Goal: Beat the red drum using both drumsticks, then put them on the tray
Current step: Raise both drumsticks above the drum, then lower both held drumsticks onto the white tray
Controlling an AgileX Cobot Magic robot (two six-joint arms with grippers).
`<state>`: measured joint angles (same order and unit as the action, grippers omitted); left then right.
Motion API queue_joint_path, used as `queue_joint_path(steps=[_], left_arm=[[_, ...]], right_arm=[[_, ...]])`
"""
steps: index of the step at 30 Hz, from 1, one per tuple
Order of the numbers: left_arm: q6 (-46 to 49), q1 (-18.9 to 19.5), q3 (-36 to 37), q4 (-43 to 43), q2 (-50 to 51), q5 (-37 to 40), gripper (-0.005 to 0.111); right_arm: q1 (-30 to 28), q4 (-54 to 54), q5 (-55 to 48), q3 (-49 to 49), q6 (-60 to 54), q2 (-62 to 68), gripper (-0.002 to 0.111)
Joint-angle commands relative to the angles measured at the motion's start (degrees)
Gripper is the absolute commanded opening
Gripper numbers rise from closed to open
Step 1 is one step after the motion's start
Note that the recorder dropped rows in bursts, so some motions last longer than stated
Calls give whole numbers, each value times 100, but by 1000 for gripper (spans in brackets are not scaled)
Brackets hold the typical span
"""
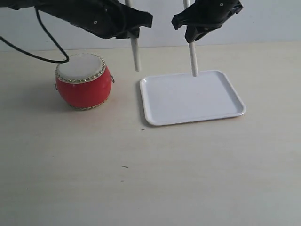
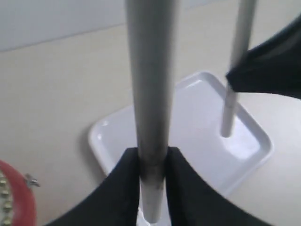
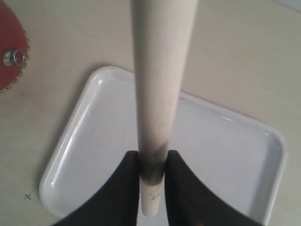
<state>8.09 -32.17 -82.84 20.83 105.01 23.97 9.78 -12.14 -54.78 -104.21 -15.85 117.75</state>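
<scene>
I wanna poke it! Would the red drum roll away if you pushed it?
Probably not while upright: the red drum sits on its flat bottom, skin up. Its rounded, glossy sides look slippery to grip, and tipped over it would likely roll.

The left drumstick [image 1: 136,56] and right drumstick [image 1: 193,59] run off the exterior view's top, both wrist views crop the red drum [image 2: 21,202], and the left gripper [image 2: 153,155] hides some of the tray [image 2: 197,117] rim.

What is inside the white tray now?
Nothing lies in the tray. The right drumstick points down at its far rim; whether its tip touches cannot be told. Only the rim behind that stick is hidden.
</scene>
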Motion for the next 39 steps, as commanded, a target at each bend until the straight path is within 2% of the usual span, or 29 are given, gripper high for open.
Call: queue_joint_path(steps=[1,7,16,25,39], left_arm=[[977,61,-766,1639,545,804,0],[977,123,-1395,1892,1333,1412,0],[975,138,-1952,2033,2358,1551,0],[947,216,-2889,2359,3071,2417,0],[841,461,-2999,2628,3650,2380,0]], right_arm=[[-57,-203,-19,-21,-110,239,0],[-57,-259,30,-21,-219,427,0],[-57,-272,152,-21,-219,492,0],[-57,-358,174,-21,-219,1083,0],[-45,-431,433,-21,-219,1513,0]])
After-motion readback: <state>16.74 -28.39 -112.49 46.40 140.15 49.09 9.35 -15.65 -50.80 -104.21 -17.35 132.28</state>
